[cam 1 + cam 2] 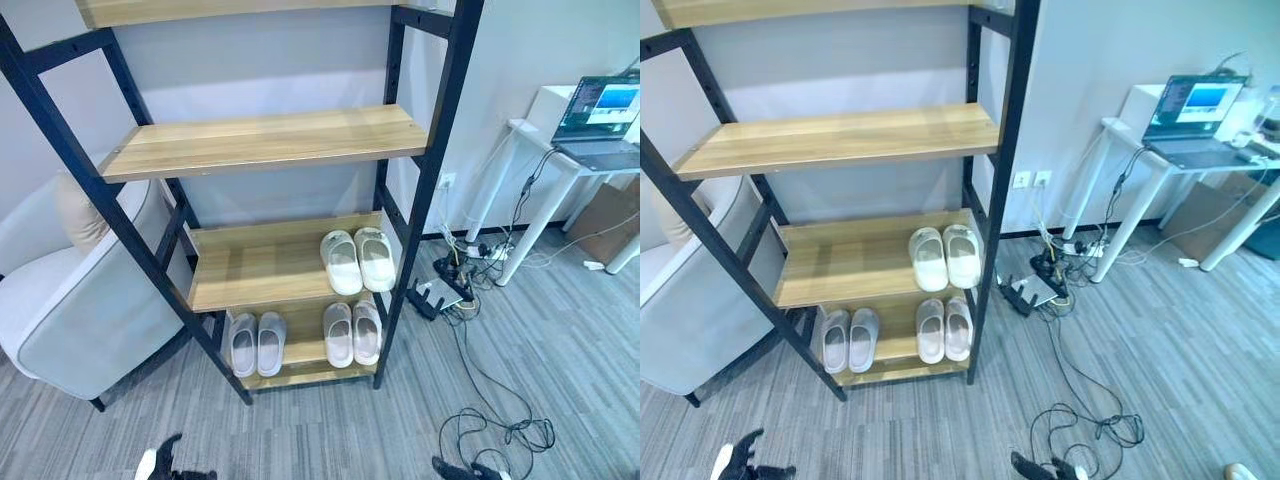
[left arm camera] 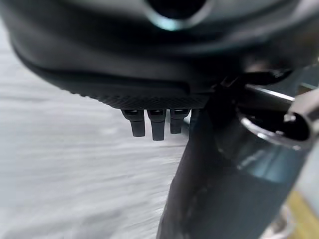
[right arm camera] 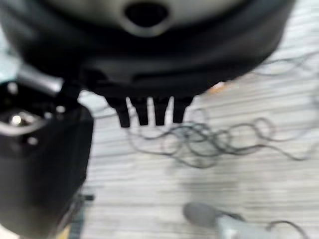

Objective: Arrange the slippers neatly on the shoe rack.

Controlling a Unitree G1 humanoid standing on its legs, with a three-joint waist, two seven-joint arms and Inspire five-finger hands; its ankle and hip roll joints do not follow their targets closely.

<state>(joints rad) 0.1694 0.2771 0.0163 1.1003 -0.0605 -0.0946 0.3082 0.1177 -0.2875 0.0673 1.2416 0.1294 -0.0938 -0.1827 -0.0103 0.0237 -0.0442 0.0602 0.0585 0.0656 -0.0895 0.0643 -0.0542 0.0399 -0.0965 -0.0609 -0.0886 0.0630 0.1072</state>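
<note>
The shoe rack (image 1: 260, 140) has wooden shelves in a black frame and stands against the wall. A white pair of slippers (image 1: 357, 260) sits side by side at the right end of the second-lowest shelf. On the bottom shelf a light grey pair (image 1: 257, 343) sits at the left and a white pair (image 1: 352, 333) at the right, all toes toward the wall. My left hand (image 1: 160, 462) hangs low in front of the rack, fingers (image 2: 154, 124) straight, holding nothing. My right hand (image 1: 455, 468) hangs low to the right, fingers (image 3: 149, 112) straight and empty.
A grey-white armchair (image 1: 70, 300) presses against the rack's left side. A white table (image 1: 560, 160) with an open laptop (image 1: 600, 115) stands at the right. Power strips and cables (image 1: 445, 285) lie on the floor by the rack's right foot. The two upper shelves are bare.
</note>
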